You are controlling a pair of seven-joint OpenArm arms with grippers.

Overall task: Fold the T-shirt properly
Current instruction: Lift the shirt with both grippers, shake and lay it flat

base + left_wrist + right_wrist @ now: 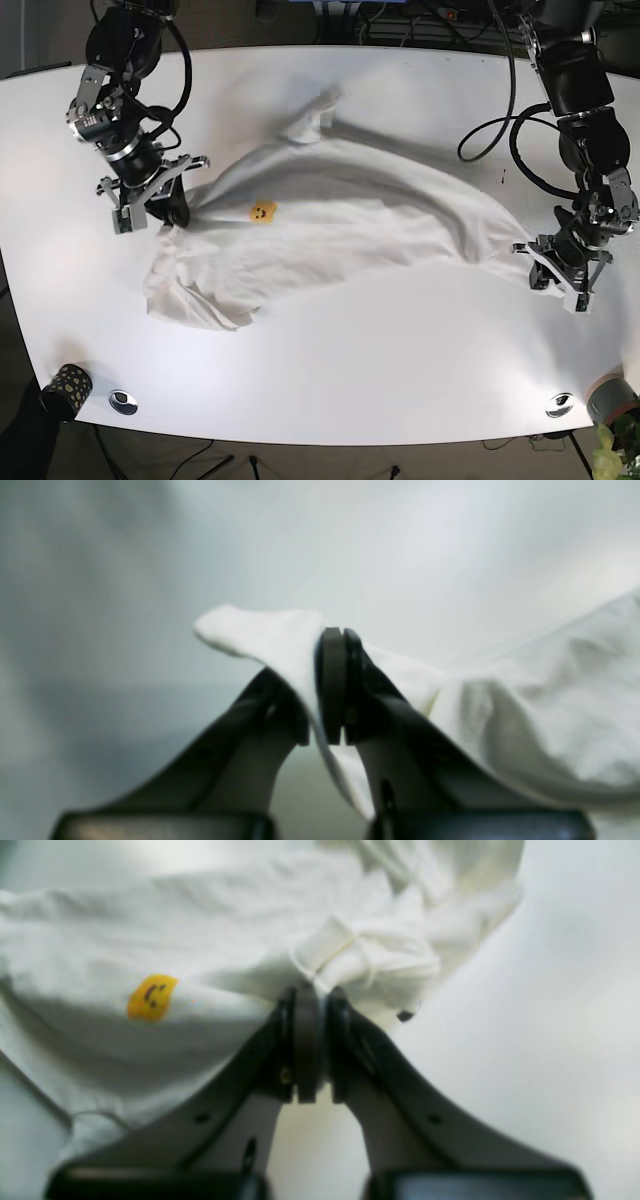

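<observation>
Held up above the white counter (pixel 400 340), the white cotton T-shirt (pixel 340 225) with its small yellow face patch (pixel 263 211) is pinched at opposite edges between the pressed-together fingers of the left gripper (pixel 334 690) and the right gripper (pixel 312 1040).

A white table (pixel 330 380) has two round metal discs (pixel 123 402) (pixel 560 405) near its front corners; black cables (pixel 495 125) lie on the far right side.

Both wrist views blurred. Cloth pinched inside my left end effector (pixel 334 685) is visible between the pads; T-shirt (pixel 540 715) cut off at right edge. Yellow patch (pixel 151 996) detail readable. Tabletop (pixel 400 370) corners cropped.
</observation>
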